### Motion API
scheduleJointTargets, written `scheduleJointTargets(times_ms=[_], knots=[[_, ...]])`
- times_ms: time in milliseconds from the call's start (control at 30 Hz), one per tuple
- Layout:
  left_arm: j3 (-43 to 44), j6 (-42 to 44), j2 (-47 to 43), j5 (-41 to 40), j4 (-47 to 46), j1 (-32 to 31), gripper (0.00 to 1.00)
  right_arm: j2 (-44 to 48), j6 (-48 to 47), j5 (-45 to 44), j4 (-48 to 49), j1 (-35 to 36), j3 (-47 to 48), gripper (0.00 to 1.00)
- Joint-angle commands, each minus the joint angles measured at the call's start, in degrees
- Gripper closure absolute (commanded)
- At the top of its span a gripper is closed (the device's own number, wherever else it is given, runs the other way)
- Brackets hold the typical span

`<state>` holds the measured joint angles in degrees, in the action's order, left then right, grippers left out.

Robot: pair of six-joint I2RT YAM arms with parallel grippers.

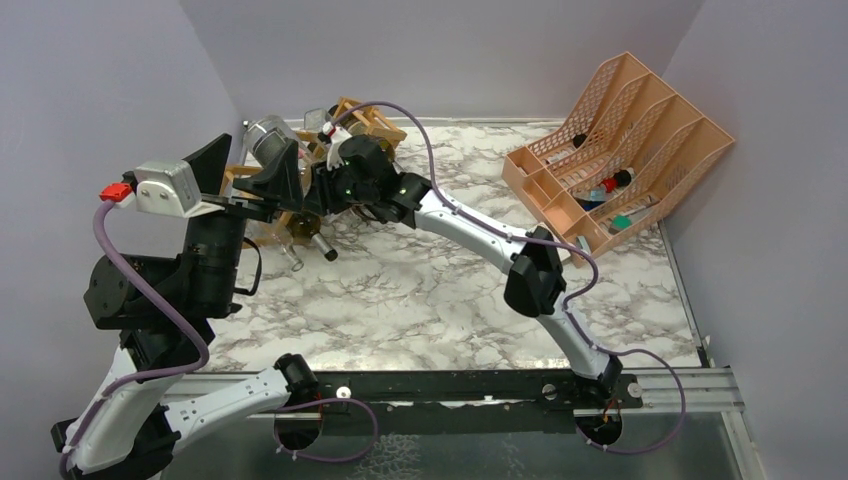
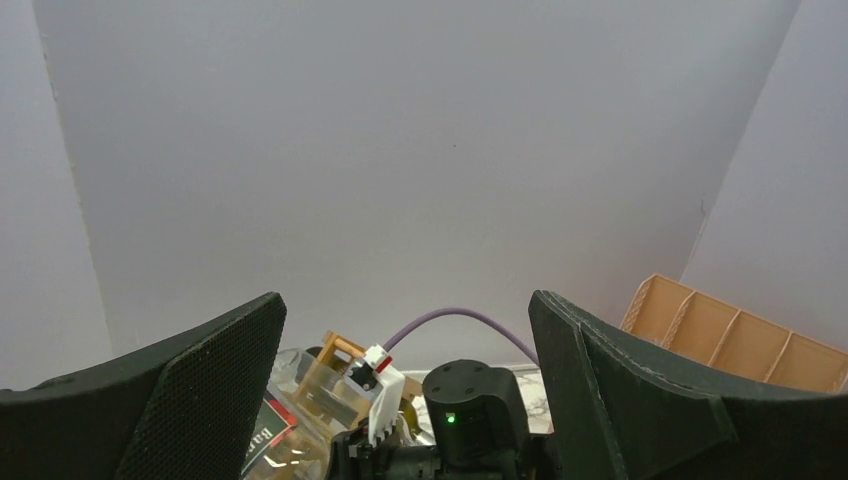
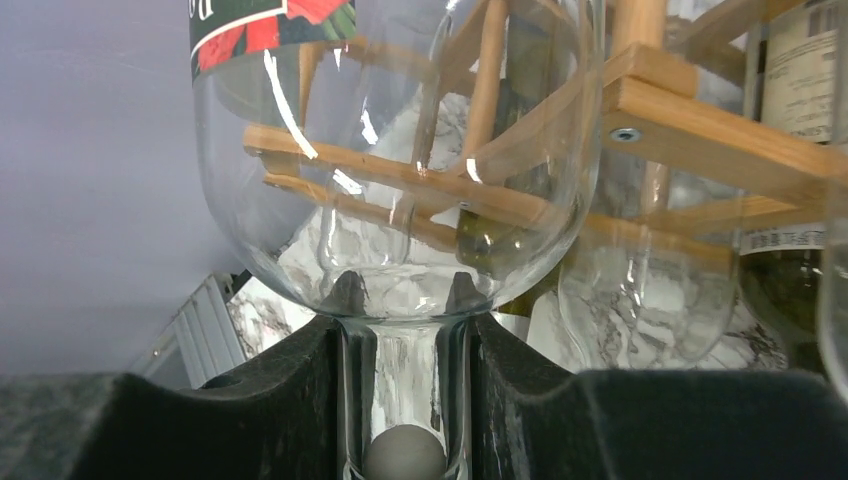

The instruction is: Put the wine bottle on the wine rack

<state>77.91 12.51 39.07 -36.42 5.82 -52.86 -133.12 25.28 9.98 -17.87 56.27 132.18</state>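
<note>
The wine bottle (image 3: pixel 400 150) is clear glass with a red and green label. My right gripper (image 3: pixel 403 400) is shut on its neck, fingers (image 3: pixel 290 400) on both sides. The bottle's body lies against the tan wooden wine rack (image 3: pixel 700 120). In the top view the rack (image 1: pixel 365 118) stands at the back left, with the bottle (image 1: pixel 263 135) and my right gripper (image 1: pixel 318 172) at it. My left gripper (image 1: pixel 250 165) is open and empty, raised just left of them. In the left wrist view its gripper (image 2: pixel 405 385) spreads wide above the bottle (image 2: pixel 290 430) and rack (image 2: pixel 338 350).
Other bottles lie in the rack, one with a white label (image 3: pixel 795 70); two necks (image 1: pixel 322 245) stick out toward the table. A salmon-orange file organiser (image 1: pixel 620 150) holding small items stands at the back right. Grey walls enclose the marble table (image 1: pixel 420 300).
</note>
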Motion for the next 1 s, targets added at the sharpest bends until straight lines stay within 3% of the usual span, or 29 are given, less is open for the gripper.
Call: scheduleJointTargets(times_ms=[0,133,300,667,733,833,967], knots=[[-1.8,0.0,-0.4,-1.3,0.6,0.1,0.01,0.1,-0.2,1.7,19.0,1.7,5.1,0.97],[-3.1,-0.7,-1.0,-1.5,0.4,0.1,0.01,-3.1,-0.3,0.7,19.1,2.5,7.2,0.91],[-3.5,-1.3,-0.9,-1.5,0.8,0.1,0.01,-3.8,-0.7,-0.9,21.0,2.7,5.0,0.72],[-3.9,-1.7,-0.8,-1.8,1.2,0.1,0.01,-3.2,-2.5,-4.4,22.5,2.8,1.6,0.49],[-3.8,-1.6,-0.9,-1.8,1.2,0.1,0.01,-2.5,-2.4,-4.4,22.8,2.7,-0.1,0.48],[-3.9,-1.6,-1.0,-1.8,1.2,0.1,0.01,-2.1,-2.8,-4.7,21.2,2.8,-0.7,0.55],[-4.1,-1.6,-1.2,-2.0,1.3,0.1,0.01,-0.5,-1.9,-5.1,20.8,2.8,-3.8,0.57]])
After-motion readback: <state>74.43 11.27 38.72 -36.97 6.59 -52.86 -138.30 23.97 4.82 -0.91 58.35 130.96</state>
